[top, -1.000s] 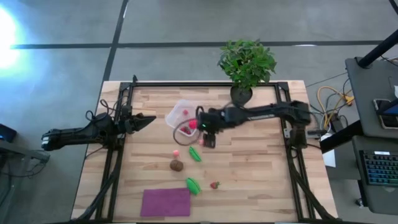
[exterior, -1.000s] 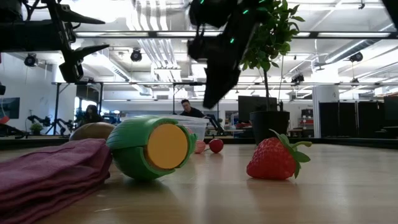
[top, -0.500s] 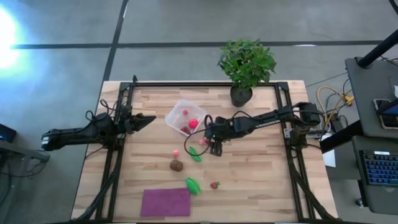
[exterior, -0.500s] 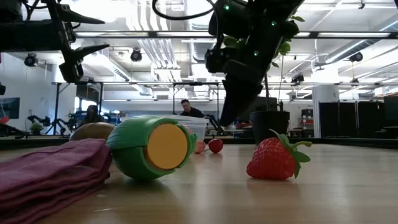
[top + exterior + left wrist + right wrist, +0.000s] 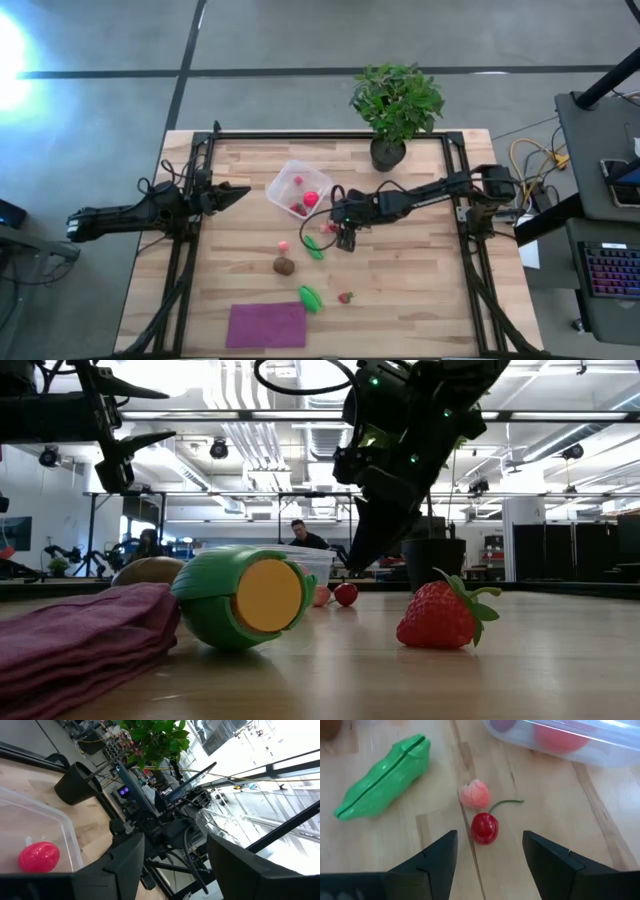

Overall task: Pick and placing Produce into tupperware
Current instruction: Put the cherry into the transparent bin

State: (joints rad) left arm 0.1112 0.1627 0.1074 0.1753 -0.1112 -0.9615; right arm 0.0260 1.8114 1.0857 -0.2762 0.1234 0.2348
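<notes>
The clear tupperware [image 5: 290, 180] stands on the table's far-middle part with a red ball [image 5: 311, 198] and a dark red bit inside. My right gripper [image 5: 345, 238] hovers open just near of the tub. In the right wrist view its fingers [image 5: 492, 857] stand either side of a cherry [image 5: 484, 828], with a pink bit [image 5: 475, 794] and a green pod [image 5: 385, 775] beside it. Lying on the wood toward the near edge are another pink bit [image 5: 283, 246], a brown oval [image 5: 284, 265], a second green piece [image 5: 310, 298] and a strawberry [image 5: 346, 297]. My left gripper [image 5: 235, 195] waits open at the table's left.
A potted plant [image 5: 397, 105] stands at the far edge, behind the right arm. A purple cloth [image 5: 266, 325] lies flat at the near edge. Black frame rails [image 5: 185, 270] run along both sides of the table. Bare wood shows to the right of the strawberry.
My right gripper has moved from above the tub's near side toward the near edge and down, and now hangs low over the cherry. The arm's elbow has dropped lower over the table. The produce on the table has stayed put.
</notes>
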